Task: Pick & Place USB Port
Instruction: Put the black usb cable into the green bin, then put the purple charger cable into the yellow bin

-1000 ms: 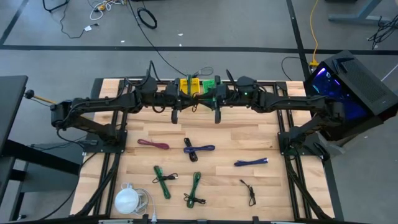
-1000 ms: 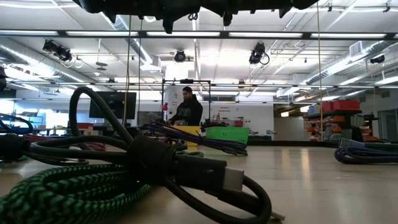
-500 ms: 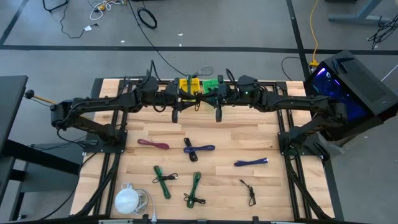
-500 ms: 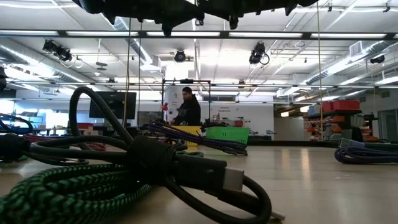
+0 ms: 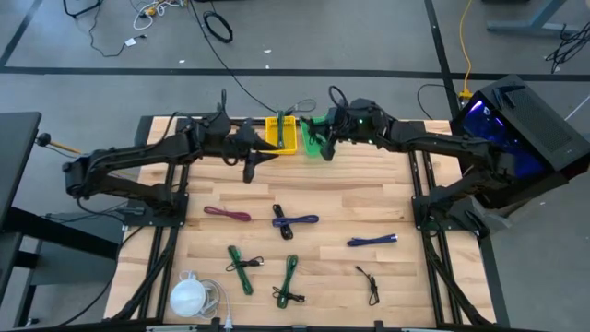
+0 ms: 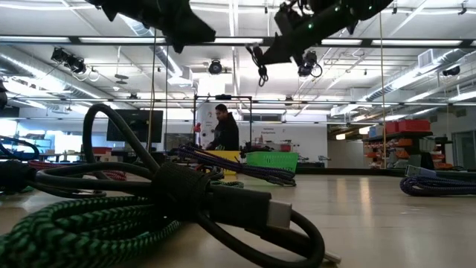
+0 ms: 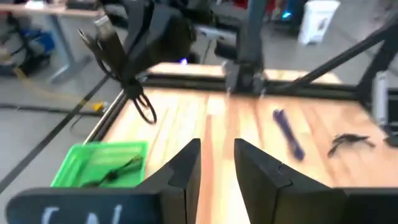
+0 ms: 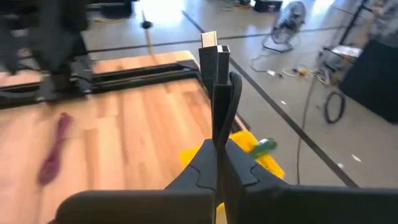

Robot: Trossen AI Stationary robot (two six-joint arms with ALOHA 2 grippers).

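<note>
USB cables are lying spread over the near half of your desk (image 5: 323,194): two green cables (image 5: 240,267) and a black one (image 5: 371,284) nearest, then a maroon cable (image 5: 227,214), a purple bundle (image 5: 293,221) and a blue cable (image 5: 372,241). Farther back, your left gripper (image 7: 216,163) is hovering with its jaws slightly apart, holding nothing. At the far edge, your right gripper (image 5: 324,148) is clamping its jaws on a dark USB cable (image 8: 219,93) over the green bin (image 5: 315,138), beside the yellow bin (image 5: 282,135).
</note>
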